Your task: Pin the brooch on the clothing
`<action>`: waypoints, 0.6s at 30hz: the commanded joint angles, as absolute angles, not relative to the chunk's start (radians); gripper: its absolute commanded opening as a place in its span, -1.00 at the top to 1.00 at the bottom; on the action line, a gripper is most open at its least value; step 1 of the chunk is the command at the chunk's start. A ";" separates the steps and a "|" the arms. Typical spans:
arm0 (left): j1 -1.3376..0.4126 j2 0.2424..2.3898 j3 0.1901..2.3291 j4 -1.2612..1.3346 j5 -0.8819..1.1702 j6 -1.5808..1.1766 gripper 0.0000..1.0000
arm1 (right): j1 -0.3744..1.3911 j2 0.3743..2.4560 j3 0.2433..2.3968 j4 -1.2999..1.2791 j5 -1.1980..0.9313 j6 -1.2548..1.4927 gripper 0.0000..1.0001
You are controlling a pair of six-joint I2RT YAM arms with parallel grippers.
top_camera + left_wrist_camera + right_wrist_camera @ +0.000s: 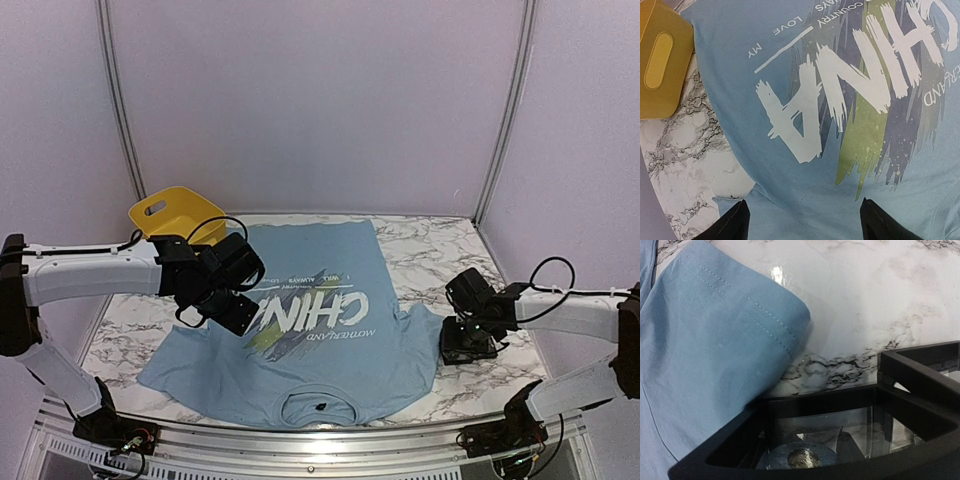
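Note:
The clothing (320, 350) is a light blue T-shirt lying flat on the marble table, its white "CHINA" print (850, 75) and yellow-green streaks facing up. My left gripper (232, 312) hovers above the chest print, jaws open and empty (805, 222). My right gripper (466, 335) reaches down into a black-framed glass box (840, 395) beside the shirt's sleeve (705, 365). The brooch (800, 458), a round disc with a gold centre, sits in the box and fills the gap between my fingers. One dark fingertip (847, 442) rests against its edge.
A yellow bin (170, 212) stands at the back left, just off the shirt's edge (660, 65). Bare marble table (865, 300) lies beyond the box. A small dark tag (322, 407) sits at the shirt's collar near the front edge.

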State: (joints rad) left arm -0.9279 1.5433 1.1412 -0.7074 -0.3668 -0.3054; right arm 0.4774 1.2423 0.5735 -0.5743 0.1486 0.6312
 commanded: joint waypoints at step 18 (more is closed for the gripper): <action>-0.920 1.415 1.129 -0.497 -0.337 -0.270 -0.56 | 0.520 1.122 0.768 -0.596 0.011 0.561 0.48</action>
State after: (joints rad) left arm -0.9272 1.4902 1.1431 -0.6159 -0.3618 -0.2794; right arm 0.4881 1.1492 0.6792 -0.6392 0.0647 0.5797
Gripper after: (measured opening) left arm 0.782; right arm 0.357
